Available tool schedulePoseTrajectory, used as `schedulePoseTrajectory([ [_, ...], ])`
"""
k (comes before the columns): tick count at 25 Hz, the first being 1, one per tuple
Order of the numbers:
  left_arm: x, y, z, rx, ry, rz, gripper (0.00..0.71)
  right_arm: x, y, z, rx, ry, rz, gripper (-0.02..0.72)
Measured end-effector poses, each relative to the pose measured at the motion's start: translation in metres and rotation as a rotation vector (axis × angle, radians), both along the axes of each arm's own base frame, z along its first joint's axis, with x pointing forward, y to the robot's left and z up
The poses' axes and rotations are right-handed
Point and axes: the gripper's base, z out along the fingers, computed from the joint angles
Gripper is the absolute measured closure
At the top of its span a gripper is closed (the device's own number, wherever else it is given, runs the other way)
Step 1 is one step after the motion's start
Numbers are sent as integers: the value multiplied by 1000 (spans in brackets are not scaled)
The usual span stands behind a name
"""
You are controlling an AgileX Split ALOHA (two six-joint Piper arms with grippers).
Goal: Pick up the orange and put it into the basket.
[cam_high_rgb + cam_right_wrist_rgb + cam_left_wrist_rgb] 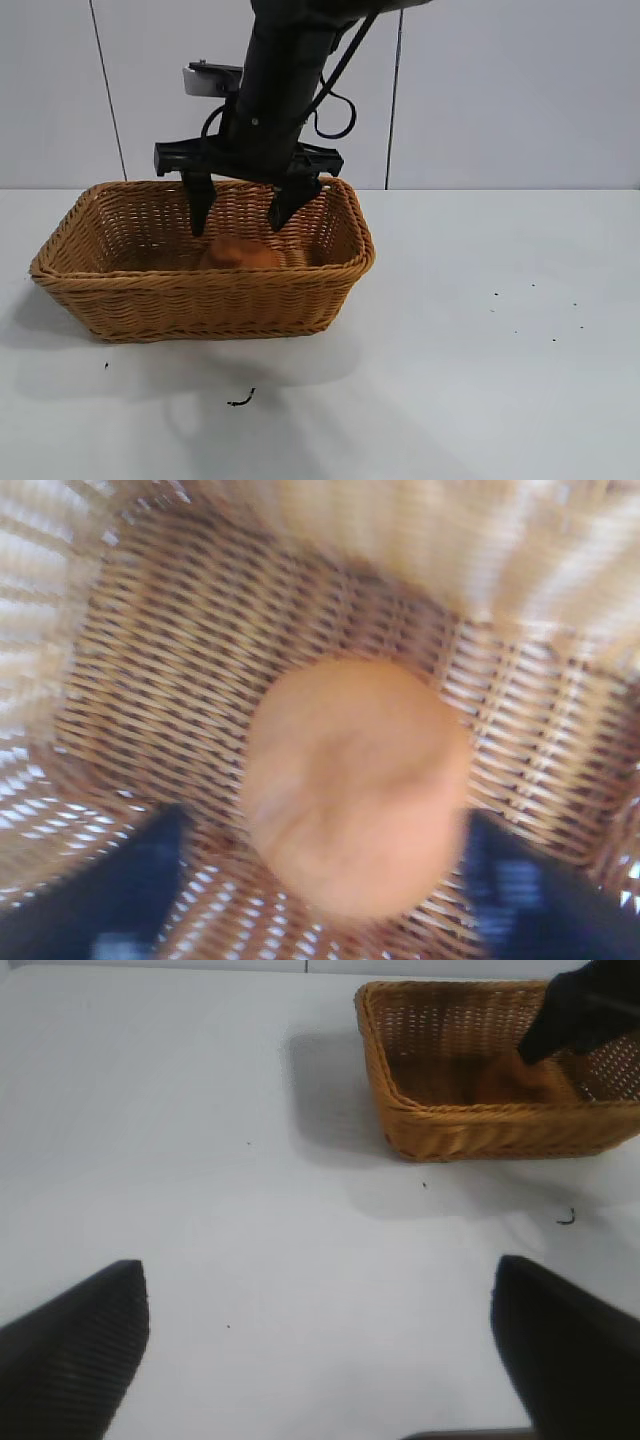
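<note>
The orange [238, 253] lies on the floor of the wicker basket [200, 300], half hidden behind the front wall. My right gripper [242, 215] hangs just above it inside the basket, open, fingers apart and not touching the fruit. In the right wrist view the orange [355, 780] lies on the basket floor [150, 660] between the spread fingertips [130, 890]. My left gripper [320, 1360] is open and empty over bare table, far from the basket [470, 1130]. The orange [510, 1080] and the right gripper [580, 1010] also show in that view.
The basket stands on a white table [480, 380] at the left of the exterior view. A small dark scrap [240, 400] lies on the table in front of the basket. A white panelled wall stands behind.
</note>
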Motion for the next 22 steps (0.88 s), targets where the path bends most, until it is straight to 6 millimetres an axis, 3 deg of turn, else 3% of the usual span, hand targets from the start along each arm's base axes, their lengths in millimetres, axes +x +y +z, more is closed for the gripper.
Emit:
schedulePoseTrajectory([
  [3,0,0,0,0,0,0,44,10,-16,15,2,-40,-49,71],
  [7,0,0,0,0,0,0,44,30,-52,18,-16,-46,-133,71],
  [15,0,0,0,0,0,0,44,73,-157,18,-70,-68,-350,71],
  [22,0,0,0,0,0,0,44,89,-232,18,-78,-63,-501,71],
])
